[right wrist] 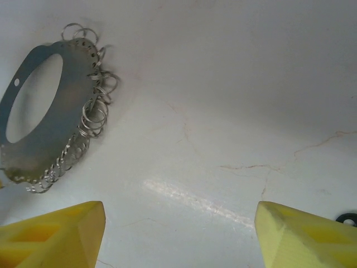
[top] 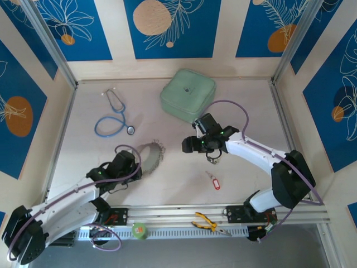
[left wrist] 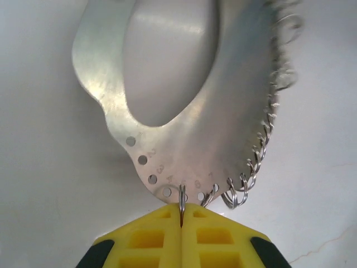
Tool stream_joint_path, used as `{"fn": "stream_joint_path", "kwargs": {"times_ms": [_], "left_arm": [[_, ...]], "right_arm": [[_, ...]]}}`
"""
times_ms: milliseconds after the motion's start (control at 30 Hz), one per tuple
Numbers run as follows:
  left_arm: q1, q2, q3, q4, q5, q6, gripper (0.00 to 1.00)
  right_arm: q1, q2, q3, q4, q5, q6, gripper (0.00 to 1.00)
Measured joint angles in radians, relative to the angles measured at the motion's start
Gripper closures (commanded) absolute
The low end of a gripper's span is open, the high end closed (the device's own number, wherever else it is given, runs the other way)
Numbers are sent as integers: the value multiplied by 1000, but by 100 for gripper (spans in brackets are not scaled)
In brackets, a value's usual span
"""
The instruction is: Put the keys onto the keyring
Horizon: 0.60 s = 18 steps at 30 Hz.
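**Keyring held by the left jaws; a key is yet to be fetched**

From above, the keyring is seen held by the left jaws, with the right jaws held near it on the other side. The red-tagged key lies untouched, well apart from the ring. A stethoscope, a green case and yellow-handled pliers are set well aside, and nothing is judged to be blocked by them.

At the left wrist, the left jaws are seen pressed together on one small split ring at the plate's edge, so the steadying step is judged to be in hand.

At the right wrist, the right jaws are spread wide with nothing between them. A dark shape at the edge may be a key head, though this cannot be confirmed. Next, a key must be picked up and threaded on, which calls for a fine pinch on a thin, flat thing.
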<state>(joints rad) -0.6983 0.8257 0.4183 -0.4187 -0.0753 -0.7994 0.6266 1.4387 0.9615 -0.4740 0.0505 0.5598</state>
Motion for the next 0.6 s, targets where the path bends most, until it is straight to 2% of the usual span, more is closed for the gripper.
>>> {"fn": "stream_joint_path", "kwargs": {"times_ms": [133,267,400,600], "left_arm": [[-1,-12,106,36,-49,248,100],[-1,3,134,130,-40,521,100],[-1,27,115,256,24,768,100],[-1,47,41,472,131,1074,100]], "right_arm": [[-35,-20,0,11,-14,-1,29],[-72,-57,1,27,-28,-23,29],[-92,-117,-1,85,-33,-75,27],[-61,-263,-121,337,-71,-283,28]]}}
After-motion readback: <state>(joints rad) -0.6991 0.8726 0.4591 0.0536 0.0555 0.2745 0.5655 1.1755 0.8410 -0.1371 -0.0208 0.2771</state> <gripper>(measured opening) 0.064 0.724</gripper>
